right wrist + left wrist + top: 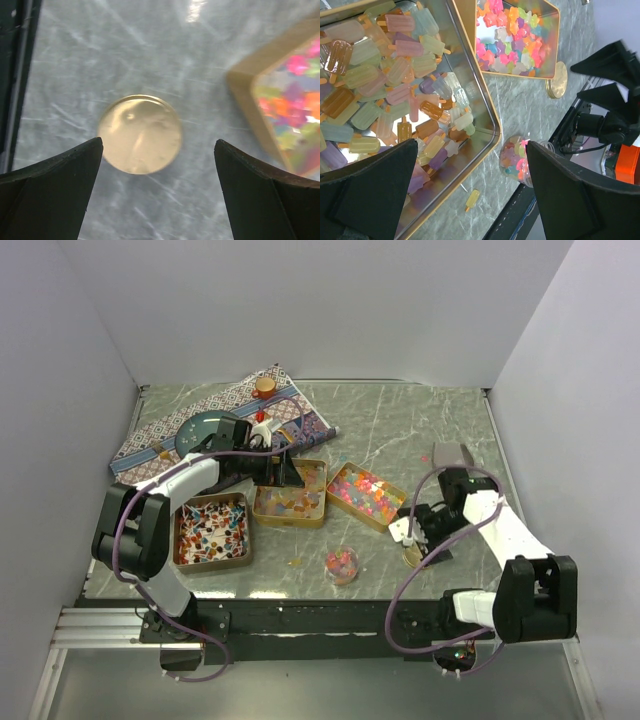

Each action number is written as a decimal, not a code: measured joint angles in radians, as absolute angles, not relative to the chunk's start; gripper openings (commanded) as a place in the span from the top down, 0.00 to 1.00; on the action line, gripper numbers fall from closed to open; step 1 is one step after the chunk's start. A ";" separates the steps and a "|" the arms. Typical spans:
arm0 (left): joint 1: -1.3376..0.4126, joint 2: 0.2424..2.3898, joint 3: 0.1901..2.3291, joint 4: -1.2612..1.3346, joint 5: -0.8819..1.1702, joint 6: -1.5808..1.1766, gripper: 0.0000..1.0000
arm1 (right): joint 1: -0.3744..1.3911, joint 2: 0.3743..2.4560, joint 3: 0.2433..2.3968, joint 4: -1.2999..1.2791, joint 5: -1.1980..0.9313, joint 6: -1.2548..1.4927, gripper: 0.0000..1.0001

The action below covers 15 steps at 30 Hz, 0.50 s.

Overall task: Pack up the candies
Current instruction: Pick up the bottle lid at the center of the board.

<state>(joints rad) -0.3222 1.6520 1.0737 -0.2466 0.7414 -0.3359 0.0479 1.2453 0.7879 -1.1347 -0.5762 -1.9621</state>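
Observation:
Three gold tins hold the candies: red-white-black ones (210,530) at the left, pale yellow-orange ones (290,498) in the middle, bright pink-orange-yellow ones (365,495) at the right. A small clear cup (342,563) of mixed candies stands in front of the tins. My left gripper (288,475) hovers over the middle tin's candies (395,75), open and empty (470,150). One pale yellow candy (472,198) lies loose on the table beside the cup (516,157). My right gripper (410,532) is open and empty (159,145), just above a round pale disc (140,134).
A patterned cloth (225,415) at the back left carries a teal plate (203,428), a small red-white figure (262,426) and an orange mug (265,386). A grey block (452,453) lies at the back right. The right tin's corner (250,100) is close to the disc.

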 measured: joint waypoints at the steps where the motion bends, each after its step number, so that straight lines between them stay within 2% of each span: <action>1: -0.322 1.652 1.074 -0.246 0.743 -0.336 0.03 | 0.048 1.240 0.769 -1.132 -0.565 -1.965 0.00; 15: -0.322 1.681 1.074 -0.244 0.746 -0.336 0.03 | 0.048 1.307 0.711 -1.004 -0.464 -1.959 0.00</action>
<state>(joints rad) -0.3222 1.6814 1.0737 -0.2443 0.7460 -0.3355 0.0479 1.3067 0.7109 -1.0042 -0.4644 -1.9587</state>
